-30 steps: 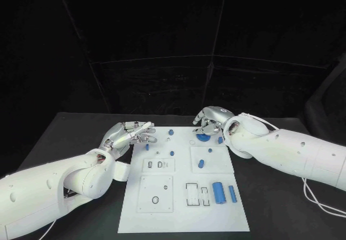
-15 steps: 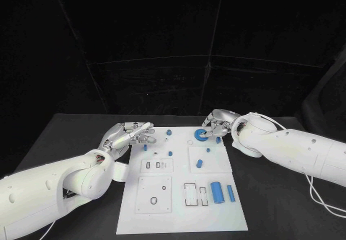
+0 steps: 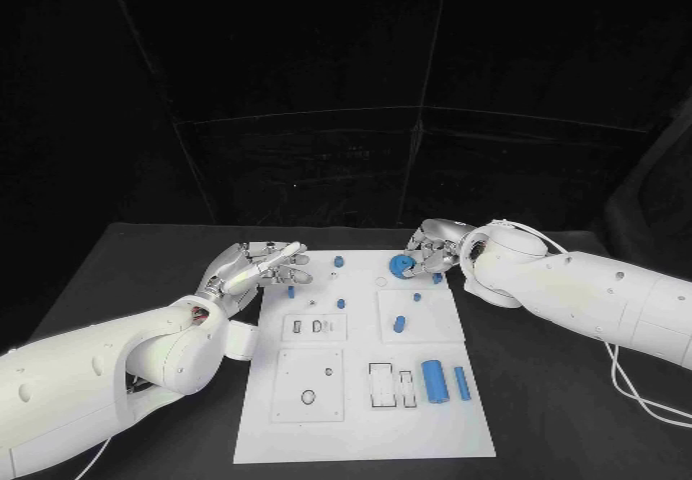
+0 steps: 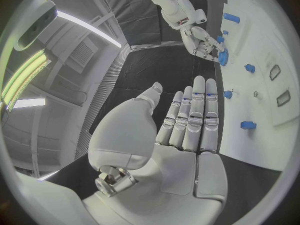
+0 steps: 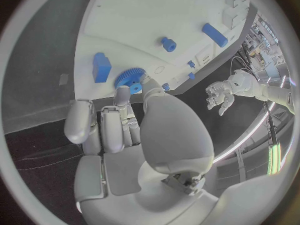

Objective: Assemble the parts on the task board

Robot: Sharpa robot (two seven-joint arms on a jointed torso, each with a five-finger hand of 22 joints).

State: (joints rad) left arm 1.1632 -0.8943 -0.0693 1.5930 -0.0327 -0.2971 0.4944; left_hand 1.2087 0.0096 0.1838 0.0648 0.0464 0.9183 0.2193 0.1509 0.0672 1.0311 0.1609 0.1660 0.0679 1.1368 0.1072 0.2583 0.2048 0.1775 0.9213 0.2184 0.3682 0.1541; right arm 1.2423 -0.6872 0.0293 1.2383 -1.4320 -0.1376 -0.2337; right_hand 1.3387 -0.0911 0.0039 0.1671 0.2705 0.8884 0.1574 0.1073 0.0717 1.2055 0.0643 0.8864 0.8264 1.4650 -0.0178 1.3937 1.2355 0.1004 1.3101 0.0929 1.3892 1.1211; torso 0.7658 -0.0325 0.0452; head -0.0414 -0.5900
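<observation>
About to pinch the small blue toothed plastic gear (image 3: pixel 400 265) by its rim at the white task board's (image 3: pixel 361 420) far edge, the right hand (image 3: pixel 437 249) reaches for something light, stiff, slippery; left hand (image 3: pixel 260 266) spread, empty

Matt white task board (image 3: pixel 361 420); matt black table (image 3: pixel 144 270).

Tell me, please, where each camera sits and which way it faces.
Head view: on the head, looking down at the task board; both arms show.
Left wrist view: behind the left hand, facing across the board's edge to the right hand.
Right wrist view: behind the right hand, facing the board.
All three share the blue gear that the right hand reaches for.
</observation>
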